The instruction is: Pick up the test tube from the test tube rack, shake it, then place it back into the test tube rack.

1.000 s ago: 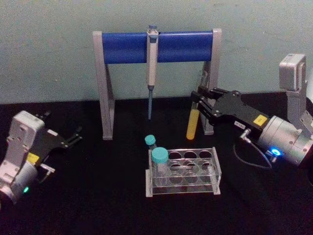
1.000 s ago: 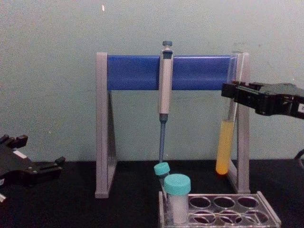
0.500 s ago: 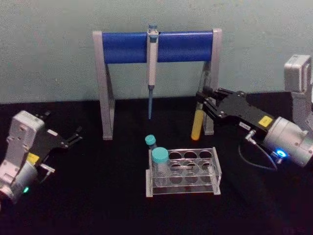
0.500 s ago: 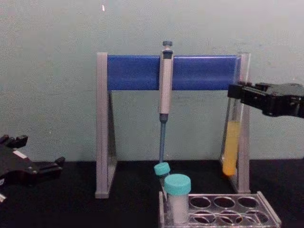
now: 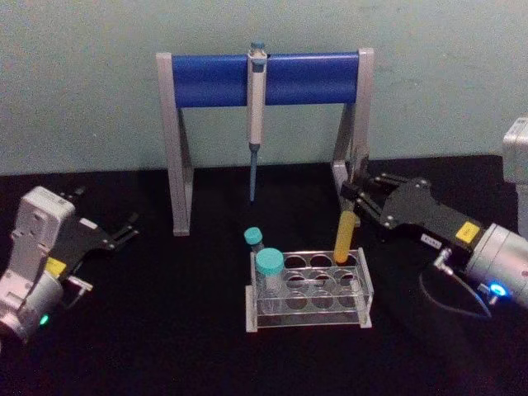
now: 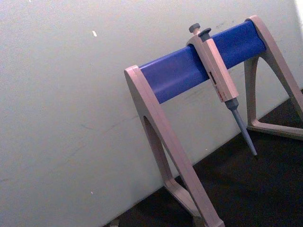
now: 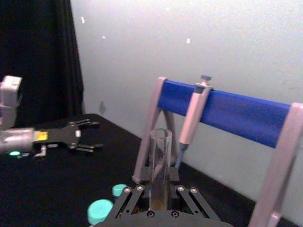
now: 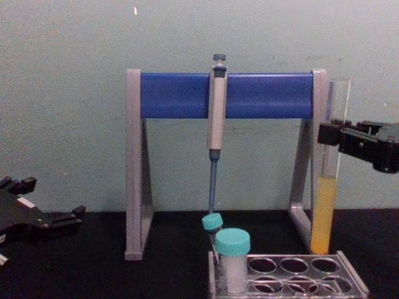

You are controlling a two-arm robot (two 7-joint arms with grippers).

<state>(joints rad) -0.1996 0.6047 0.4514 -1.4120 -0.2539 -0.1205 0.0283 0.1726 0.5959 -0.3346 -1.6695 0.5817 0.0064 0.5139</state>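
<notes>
The test tube [image 5: 346, 234] is a slim clear glass tube with yellow liquid in its lower part. It hangs upright in my right gripper [image 5: 355, 200], which is shut on its upper half. In the chest view the test tube [image 8: 328, 174] has its bottom just above the back right hole of the test tube rack [image 8: 293, 278]. The clear test tube rack [image 5: 330, 307] sits mid-table. In the right wrist view the test tube [image 7: 160, 161] stands between the fingers of my right gripper [image 7: 158, 201]. My left gripper [image 5: 115, 233] rests open at the far left, well away from the rack.
Two teal-capped white tubes [image 5: 269, 266] stand at the rack's left end. Behind the rack stands a grey-and-blue pipette stand [image 5: 264, 78] with a pipette [image 5: 256, 107] hanging from it; its right leg [image 8: 305, 180] is close behind the held tube. The table is black.
My right gripper has carried the test tube from beside the stand's right leg toward me and downward, until it is over the rack's back right hole. The left arm has not moved.
</notes>
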